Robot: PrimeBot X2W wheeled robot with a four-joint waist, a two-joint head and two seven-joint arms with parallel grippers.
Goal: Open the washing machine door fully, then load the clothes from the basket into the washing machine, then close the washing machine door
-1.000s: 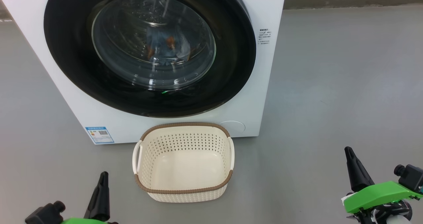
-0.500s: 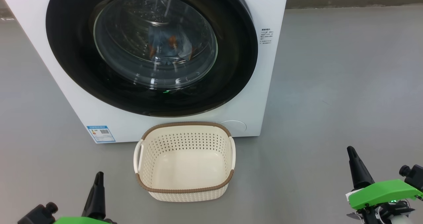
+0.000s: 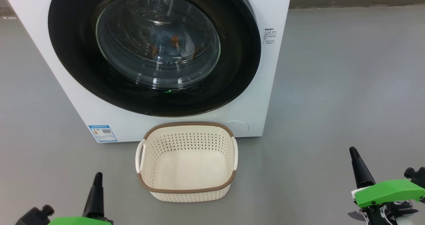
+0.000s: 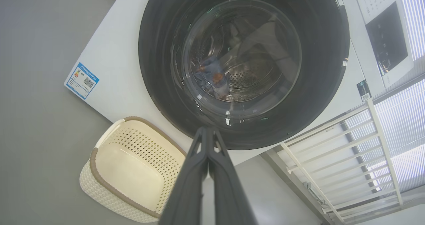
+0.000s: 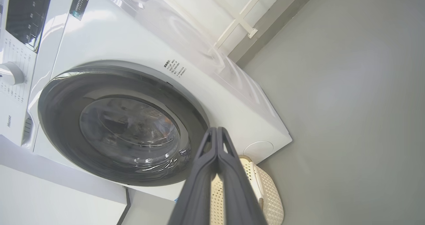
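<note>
1. The left gripper (image 3: 97, 177) sits at the lower left over the grey floor (image 3: 332, 85). Its two dark fingers are pressed together with nothing between them. It is well apart from the basket and the washer. In the left wrist view the tips (image 4: 207, 132) meet in one point.
2. A blue label (image 3: 102, 133) is stuck low on the left of the washer's front.
3. The washer (image 3: 252, 95) is white and boxy and stands on the floor. Its round door (image 3: 76, 62), with a wide black rim, lies closed against the front.
4. The clothes (image 3: 172, 45), blue with orange spots, lie inside the drum, behind the door's glass.
5. The basket (image 3: 187, 190) stands upright on the floor just in front of the washer, below the door, its cream bottom in plain view.
6. The right gripper (image 3: 353, 151) is at the lower right, clenched on nothing and far from the basket.
</note>
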